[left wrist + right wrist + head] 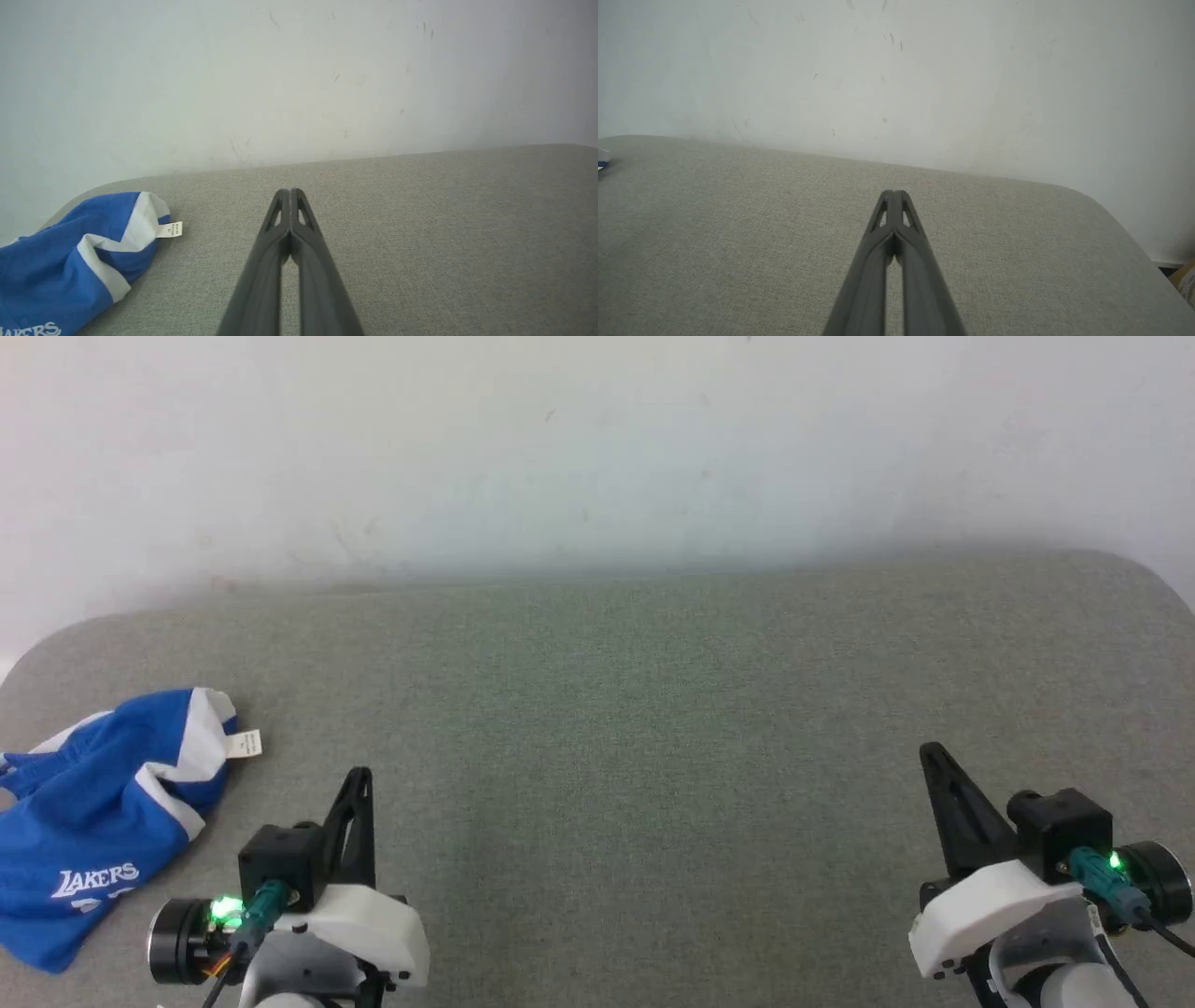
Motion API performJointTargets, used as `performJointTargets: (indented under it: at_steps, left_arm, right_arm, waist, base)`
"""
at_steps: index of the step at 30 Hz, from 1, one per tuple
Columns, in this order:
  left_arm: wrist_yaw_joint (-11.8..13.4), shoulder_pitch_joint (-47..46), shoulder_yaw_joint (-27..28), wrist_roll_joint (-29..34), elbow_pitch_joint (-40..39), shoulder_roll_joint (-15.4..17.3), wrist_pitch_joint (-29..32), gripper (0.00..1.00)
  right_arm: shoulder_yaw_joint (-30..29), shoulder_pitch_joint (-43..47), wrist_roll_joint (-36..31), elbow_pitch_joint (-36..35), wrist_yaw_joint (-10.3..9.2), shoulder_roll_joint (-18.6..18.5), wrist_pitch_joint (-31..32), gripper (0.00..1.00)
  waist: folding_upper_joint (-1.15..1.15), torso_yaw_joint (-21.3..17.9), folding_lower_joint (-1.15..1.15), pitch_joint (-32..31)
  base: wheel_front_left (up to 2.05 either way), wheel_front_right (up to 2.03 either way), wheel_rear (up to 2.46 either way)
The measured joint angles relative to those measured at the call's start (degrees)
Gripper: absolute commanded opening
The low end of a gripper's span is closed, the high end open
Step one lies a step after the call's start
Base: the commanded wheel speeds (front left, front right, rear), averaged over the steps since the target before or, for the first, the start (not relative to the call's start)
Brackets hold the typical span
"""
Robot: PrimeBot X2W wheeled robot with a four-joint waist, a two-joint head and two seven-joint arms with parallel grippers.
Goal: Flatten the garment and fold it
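Left tool (360,779) and right tool (932,754) sit closed and empty at bottom of frame. Garment (93,803) lies crumpled at lower left on bench (607,709). Flattening not yet begun; next, left tool likely must open and reach it.

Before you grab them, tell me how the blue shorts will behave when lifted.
Probably floppy: the shorts lie crumpled in soft folds, so they should droop from a pinch point. Likely light, being thin cloth. On the rough grey cover, pushing would probably bunch them rather than slide them.

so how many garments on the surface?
1: royal-blue basketball shorts with white trim at the left edge of the grey fabric surface, beside the left claw. More could lie off-frame.
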Motion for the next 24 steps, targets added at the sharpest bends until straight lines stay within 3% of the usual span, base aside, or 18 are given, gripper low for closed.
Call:
performJointTargets:
  at_steps: [21, 22, 24]
  left_arm:
    - [0.0, 0.0, 0.0, 0.0, 0.0, 0.0, 0.0, 0.0]
    - [0.0, 0.0, 0.0, 0.0, 0.0, 0.0, 0.0, 1.0]
    - [0.0, 0.0, 0.0, 0.0, 0.0, 0.0, 0.0, 1.0]
  right_arm:
    - [0.0, 0.0, 0.0, 0.0, 0.0, 0.0, 0.0, 0.0]
    - [0.0, 0.0, 0.0, 0.0, 0.0, 0.0, 0.0, 1.0]
    - [0.0, 0.0, 0.0, 0.1, 0.0, 0.0, 0.0, 1.0]
  waist:
    - [0.0, 0.0, 0.0, 0.0]
    - [0.0, 0.0, 0.0, 0.0]
    - [0.0, 0.0, 0.0, 0.0]
  base:
    - [0.0, 0.0, 0.0]
    - [0.0, 0.0, 0.0]
    - [0.0, 0.0, 0.0]
